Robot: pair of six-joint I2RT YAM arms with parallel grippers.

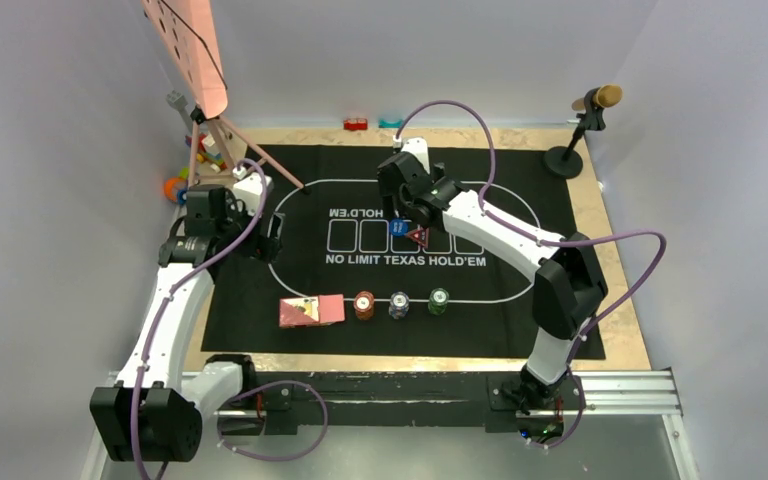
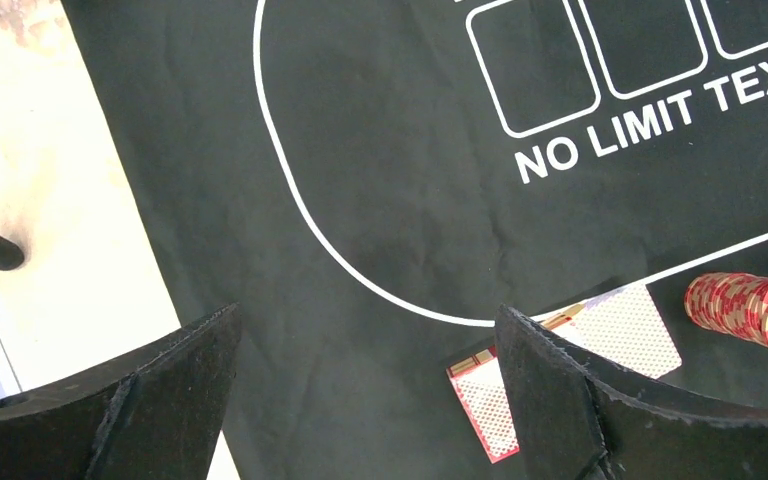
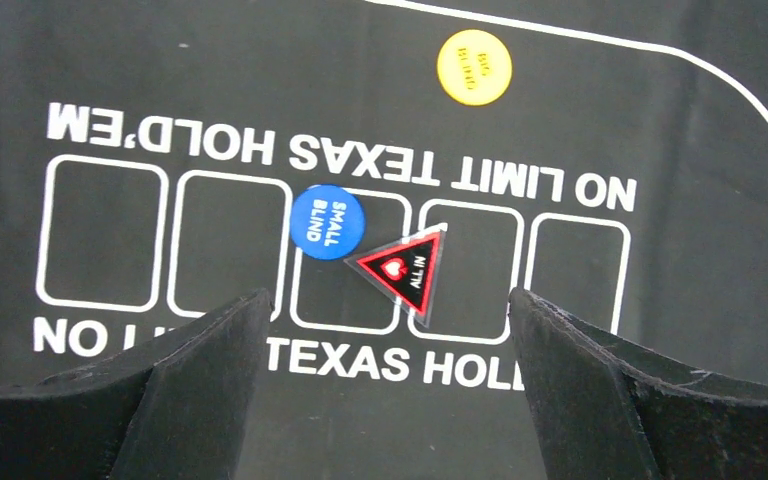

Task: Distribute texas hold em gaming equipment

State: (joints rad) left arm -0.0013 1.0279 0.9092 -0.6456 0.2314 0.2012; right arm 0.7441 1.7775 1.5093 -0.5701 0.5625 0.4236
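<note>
Pinkish-red-backed cards (image 1: 311, 311) lie near the mat's front edge, left of a red chip stack (image 1: 363, 304), a blue-grey stack (image 1: 398, 304) and a green stack (image 1: 439, 300). My left gripper (image 1: 260, 237) is open and empty above the mat's left side. In its wrist view (image 2: 365, 315) the cards (image 2: 632, 328) and the red stack (image 2: 745, 305) lie by the right finger. My right gripper (image 1: 412, 208) is open and empty over the mat's centre. Its wrist view (image 3: 385, 300) shows a blue "SMALL BLIND" disc (image 3: 327, 222), a black-and-red "ALL IN" triangle (image 3: 403, 268) and a yellow disc (image 3: 474, 67).
The black printed mat (image 1: 260, 330) covers a wooden tabletop (image 1: 615, 300). A microphone on a stand (image 1: 585, 125) is at the back right. A tripod with a pink board (image 1: 195, 60) and toy blocks (image 1: 200, 160) are at the back left. Small red (image 1: 356, 124) and cyan (image 1: 390, 123) pieces lie at the back edge.
</note>
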